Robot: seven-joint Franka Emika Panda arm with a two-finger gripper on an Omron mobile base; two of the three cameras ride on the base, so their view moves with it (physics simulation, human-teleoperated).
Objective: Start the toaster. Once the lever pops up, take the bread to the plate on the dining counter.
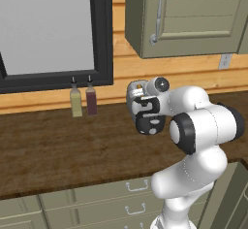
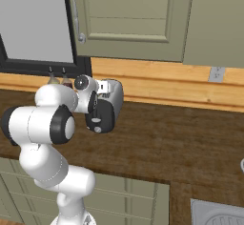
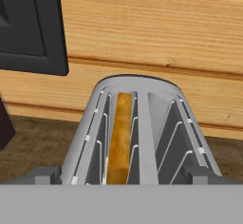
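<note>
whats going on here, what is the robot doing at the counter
A white robot arm is reaching over a small rounded silver-grey toaster that sits on a dark wood worktop against the wood-panelled wall. Its gripper is open and hangs right above the toaster's two slots, holding nothing. A thin slice of bread with a golden-brown crust sits down in one slot. Two small bottles stand off to the side under the dark-framed window.
</note>
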